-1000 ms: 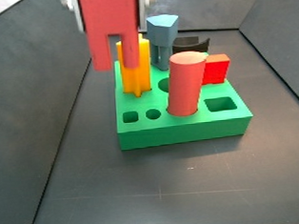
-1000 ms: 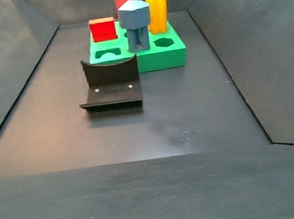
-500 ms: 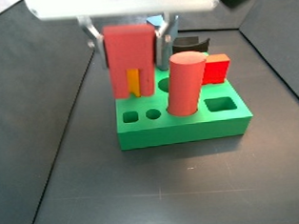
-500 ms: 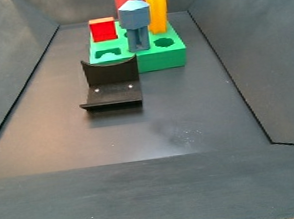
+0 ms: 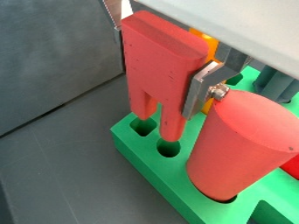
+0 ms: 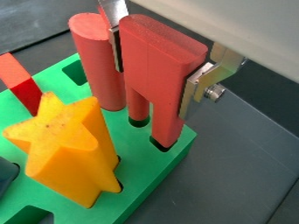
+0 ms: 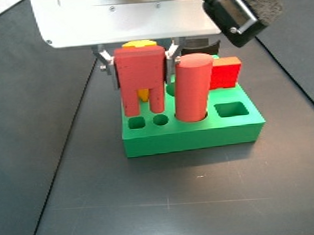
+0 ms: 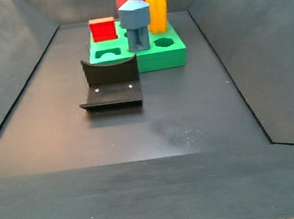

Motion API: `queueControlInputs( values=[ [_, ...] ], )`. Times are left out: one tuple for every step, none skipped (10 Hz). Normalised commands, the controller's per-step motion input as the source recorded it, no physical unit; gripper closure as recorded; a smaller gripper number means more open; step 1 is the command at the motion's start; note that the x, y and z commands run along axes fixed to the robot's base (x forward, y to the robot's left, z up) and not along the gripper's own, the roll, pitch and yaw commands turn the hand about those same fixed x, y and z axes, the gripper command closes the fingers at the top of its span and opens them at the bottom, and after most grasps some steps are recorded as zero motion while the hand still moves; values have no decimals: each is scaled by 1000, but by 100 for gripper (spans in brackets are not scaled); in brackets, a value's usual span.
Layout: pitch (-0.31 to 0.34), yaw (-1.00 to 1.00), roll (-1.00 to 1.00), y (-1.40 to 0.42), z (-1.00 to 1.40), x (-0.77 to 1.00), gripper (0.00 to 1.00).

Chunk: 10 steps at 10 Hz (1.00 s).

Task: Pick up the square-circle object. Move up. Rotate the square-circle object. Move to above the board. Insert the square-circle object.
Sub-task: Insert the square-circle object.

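Observation:
The square-circle object (image 7: 139,70) is a flat red block held upright, prongs down, between the fingers of my gripper (image 7: 139,62). It stands over the near left corner of the green board (image 7: 201,134). In both wrist views the block (image 5: 158,61) (image 6: 158,74) has its two prong tips at the mouths of the small round and square holes, still just above them. A silver finger (image 5: 208,83) (image 6: 201,84) presses on the block's side. The gripper (image 5: 163,66) (image 6: 158,66) is shut on it.
A tall red-pink cylinder (image 7: 194,85) stands in the board right beside the block. A yellow star piece (image 6: 65,149), a red cube (image 7: 225,73) and a blue piece (image 8: 136,17) also stand in the board (image 8: 156,52). The fixture (image 8: 110,82) stands on the floor near it.
My gripper has come down with the red block, from well above the board to where its prongs are just above the two small holes.

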Motion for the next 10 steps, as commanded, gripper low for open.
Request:
queueControlInputs(
  values=[
    [-216, 0, 0, -23, -303, -177, 100],
    [-196, -6, -24, 0, -34, -297, 100],
    [-206, 0, -53, 0, 0, -371, 100],
    [-231, 0, -21, 0, 37, -477, 100],
    [-170, 0, 0, 0, 0, -314, 100],
    [-44, 0, 54, -89, -186, 0, 100],
    [19, -29, 137, -46, -217, 357, 100],
    [64, -17, 184, 0, -203, 403, 100],
    [97, 0, 220, -23, -254, 526, 100],
    [119, 0, 239, -74, -251, 557, 100]
  ],
)
